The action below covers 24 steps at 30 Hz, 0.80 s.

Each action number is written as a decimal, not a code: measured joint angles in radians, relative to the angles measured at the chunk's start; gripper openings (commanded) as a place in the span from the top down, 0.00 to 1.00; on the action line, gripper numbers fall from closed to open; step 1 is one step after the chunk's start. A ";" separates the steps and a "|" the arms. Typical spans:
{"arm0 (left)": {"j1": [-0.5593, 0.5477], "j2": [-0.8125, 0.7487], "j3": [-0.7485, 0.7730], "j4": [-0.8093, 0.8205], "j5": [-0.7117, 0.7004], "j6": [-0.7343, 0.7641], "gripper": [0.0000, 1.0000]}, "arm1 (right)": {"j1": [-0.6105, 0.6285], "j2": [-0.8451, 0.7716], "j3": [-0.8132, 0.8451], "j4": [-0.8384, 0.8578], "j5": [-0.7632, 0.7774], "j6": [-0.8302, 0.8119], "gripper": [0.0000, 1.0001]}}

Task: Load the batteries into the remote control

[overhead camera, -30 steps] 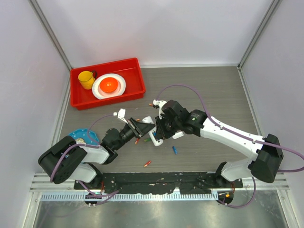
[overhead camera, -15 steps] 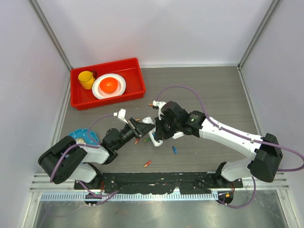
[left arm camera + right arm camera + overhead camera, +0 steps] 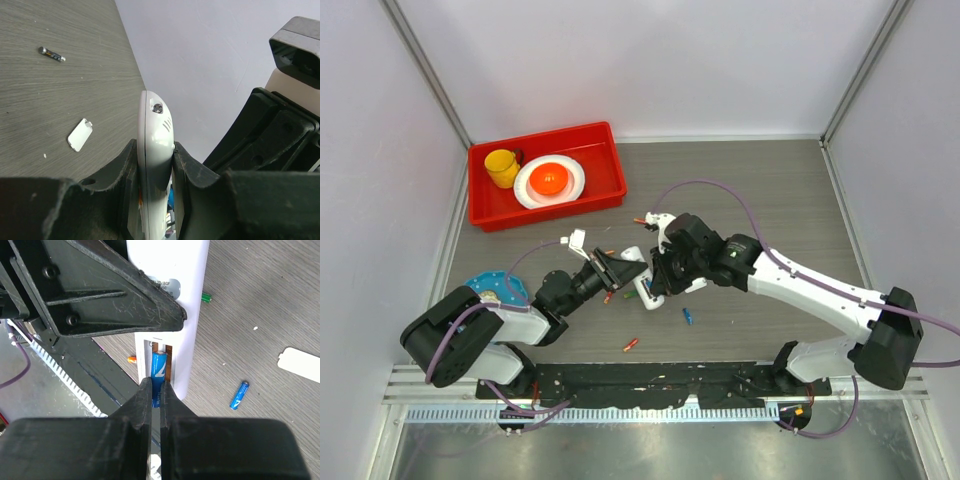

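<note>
My left gripper (image 3: 611,270) is shut on the white remote control (image 3: 631,257) and holds it above the table, slotted back towards the right arm. In the left wrist view the remote (image 3: 156,135) stands edge-on between the pads. My right gripper (image 3: 159,390) is shut on a blue battery (image 3: 159,367) whose far end lies in the remote's open slot (image 3: 170,362). In the top view this gripper (image 3: 656,284) sits right against the remote. Loose batteries lie on the table: blue (image 3: 687,316), orange (image 3: 631,345) and red (image 3: 640,216).
The short white cover piece (image 3: 575,240) lies right of the grippers' fingers and also shows in the left wrist view (image 3: 80,135). A red tray (image 3: 550,216) at the back left holds a yellow cup (image 3: 502,167) and a white plate (image 3: 568,187). A dark battery (image 3: 52,54) lies further off.
My right gripper has shifted slightly against the remote with the blue battery in it. The left arm and remote have stayed put.
</note>
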 measured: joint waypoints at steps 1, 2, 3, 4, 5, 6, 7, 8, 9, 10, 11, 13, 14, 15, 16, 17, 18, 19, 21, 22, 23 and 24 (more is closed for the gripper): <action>0.000 0.000 0.000 0.001 0.004 -0.004 1.00 | 0.000 -0.007 -0.001 -0.004 0.001 -0.005 0.99; 0.000 0.000 0.000 0.003 0.006 -0.008 1.00 | 0.000 -0.014 -0.001 -0.008 0.001 -0.011 0.99; 0.000 0.000 0.000 0.006 0.011 -0.012 1.00 | 0.000 -0.020 -0.001 -0.012 0.001 -0.017 0.99; 0.000 0.000 0.000 0.007 0.014 -0.014 1.00 | 0.000 -0.026 -0.001 -0.015 -0.001 -0.023 0.99; 0.000 0.000 0.000 0.008 0.019 -0.016 1.00 | -0.001 -0.029 -0.001 -0.017 -0.002 -0.026 0.99; 0.000 0.000 0.000 0.010 0.021 -0.017 1.00 | -0.001 -0.032 -0.002 -0.020 -0.005 -0.030 0.99; 0.000 0.000 0.000 0.011 0.025 -0.019 1.00 | 0.000 -0.034 -0.003 -0.021 -0.008 -0.033 0.99; 0.000 0.000 0.000 0.013 0.029 -0.020 1.00 | 0.000 -0.034 -0.005 -0.022 -0.014 -0.035 0.99; 0.000 0.000 0.000 0.013 0.032 -0.022 1.00 | 0.000 -0.034 -0.008 -0.024 -0.018 -0.037 0.99; 0.000 0.000 0.000 0.013 0.036 -0.023 1.00 | 0.000 -0.034 -0.013 -0.024 -0.024 -0.040 0.99; 0.000 0.000 0.001 0.013 0.040 -0.023 1.00 | -0.001 -0.034 -0.017 -0.026 -0.028 -0.042 0.99; 0.000 0.000 0.001 0.011 0.046 -0.024 1.00 | -0.001 -0.034 -0.026 -0.026 -0.041 -0.045 0.99; 0.000 0.000 0.001 0.011 0.048 -0.024 1.00 | -0.001 -0.035 -0.028 -0.026 -0.045 -0.047 0.99; 0.000 0.000 0.001 0.010 0.050 -0.024 1.00 | 0.000 -0.036 -0.030 -0.026 -0.048 -0.048 0.99; 0.000 0.001 0.001 0.010 0.050 -0.024 1.00 | 0.000 -0.038 -0.031 -0.026 -0.050 -0.049 0.99; 0.000 0.001 0.001 0.010 0.050 -0.025 1.00 | 0.000 -0.040 -0.033 -0.026 -0.052 -0.050 0.99; 0.000 0.002 0.001 0.010 0.050 -0.026 1.00 | 0.000 -0.042 -0.034 -0.026 -0.056 -0.050 0.99; 0.000 0.005 0.003 0.011 0.050 -0.031 1.00 | 0.000 -0.044 -0.035 -0.024 -0.059 -0.049 0.99; 0.000 0.011 0.010 0.013 0.050 -0.037 1.00 | 0.002 -0.053 -0.040 -0.019 -0.062 -0.048 0.99; 0.000 0.016 0.014 0.013 0.050 -0.040 1.00 | 0.002 -0.057 -0.040 -0.017 -0.062 -0.048 0.99; 0.000 0.019 0.019 0.014 0.050 -0.041 1.00 | 0.002 -0.062 -0.040 -0.014 -0.061 -0.047 0.99; 0.000 0.023 0.021 0.015 0.050 -0.043 1.00 | 0.002 -0.067 -0.040 -0.011 -0.060 -0.047 0.99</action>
